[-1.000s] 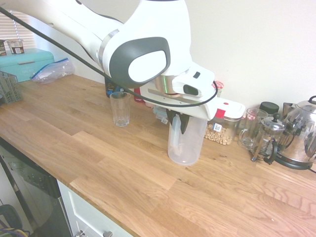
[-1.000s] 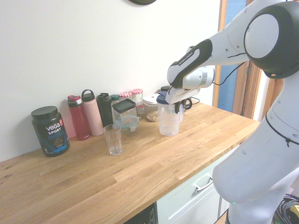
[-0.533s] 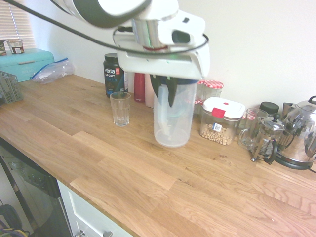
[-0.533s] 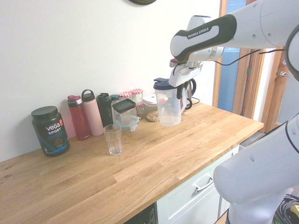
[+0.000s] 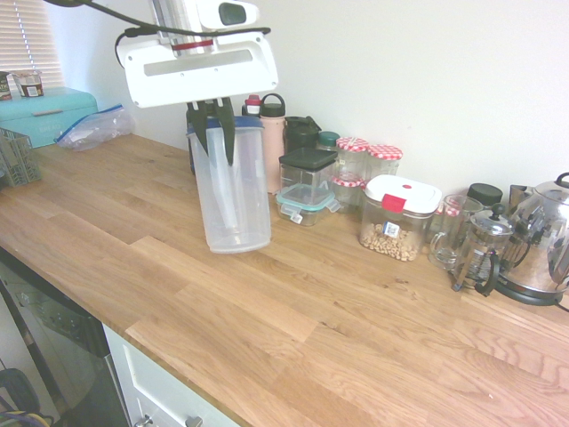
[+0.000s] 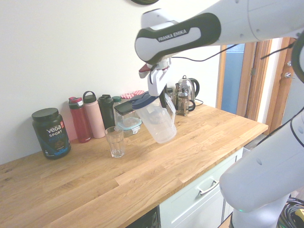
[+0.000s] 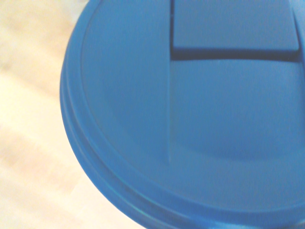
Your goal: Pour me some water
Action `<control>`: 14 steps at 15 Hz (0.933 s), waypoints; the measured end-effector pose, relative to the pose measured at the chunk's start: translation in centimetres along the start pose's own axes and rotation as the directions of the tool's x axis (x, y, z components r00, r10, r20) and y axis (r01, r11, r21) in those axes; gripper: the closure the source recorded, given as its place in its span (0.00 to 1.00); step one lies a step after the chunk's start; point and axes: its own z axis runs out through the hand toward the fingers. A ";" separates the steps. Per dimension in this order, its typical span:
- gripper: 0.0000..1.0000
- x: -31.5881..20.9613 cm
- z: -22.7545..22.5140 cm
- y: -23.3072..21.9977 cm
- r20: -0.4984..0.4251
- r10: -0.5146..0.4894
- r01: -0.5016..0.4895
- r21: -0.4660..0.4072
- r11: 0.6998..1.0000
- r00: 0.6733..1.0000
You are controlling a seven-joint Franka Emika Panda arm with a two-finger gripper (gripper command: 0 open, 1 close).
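Pitcher (image 6: 158,124) tilted in closed jaws — beside empty glass (image 6: 114,141).

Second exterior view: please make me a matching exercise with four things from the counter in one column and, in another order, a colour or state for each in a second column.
1. pitcher
2. drinking glass
3. Vega tub
4. bottle beside the tub

a. red
b. black, with white lettering
c. held tilted above the counter by the gripper
d. standing upright and empty

Pairs: 1-c, 2-d, 3-b, 4-a
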 end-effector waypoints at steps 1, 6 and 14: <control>1.00 1.0 -0.6 -1.5 0.025 -0.029 0.029 -0.020 0.999 0.999; 1.00 5.2 -0.4 -7.4 0.103 -0.129 0.147 -0.192 0.970 0.986; 1.00 7.4 -1.0 -13.0 0.223 -0.186 0.254 -0.334 0.907 0.957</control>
